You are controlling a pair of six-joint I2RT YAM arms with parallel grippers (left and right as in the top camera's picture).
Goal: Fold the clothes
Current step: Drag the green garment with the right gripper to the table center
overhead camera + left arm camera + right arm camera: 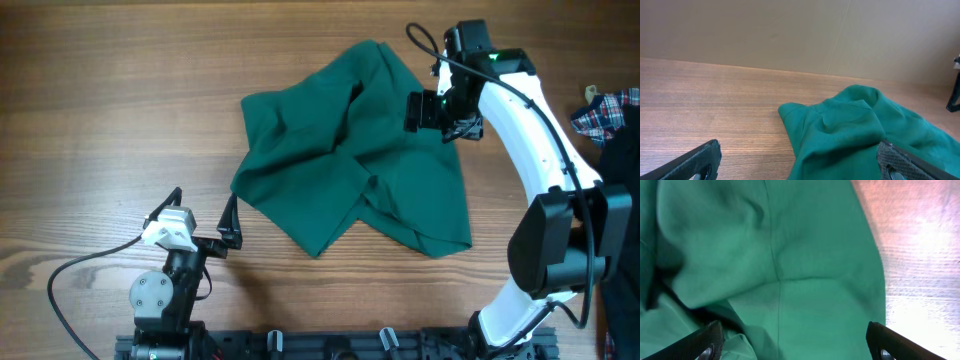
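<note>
clothes (350, 150): soft green fabric, rumpled | tabletop (120, 100): wood grain | my right end effector (440, 118) spread above clothes | my left end effector (203, 207) spread | plaid cloth (605, 112): overhead only

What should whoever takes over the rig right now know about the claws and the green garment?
Left claw: open, empty, off the cloth near its left corner.
Right claw: open, holding nothing, above the green garment's far right part.
Garment: mid-table, rumpled, layers partly overlapping.
Done: no neat fold visible.
Left: spread it flat, then fold.
</note>
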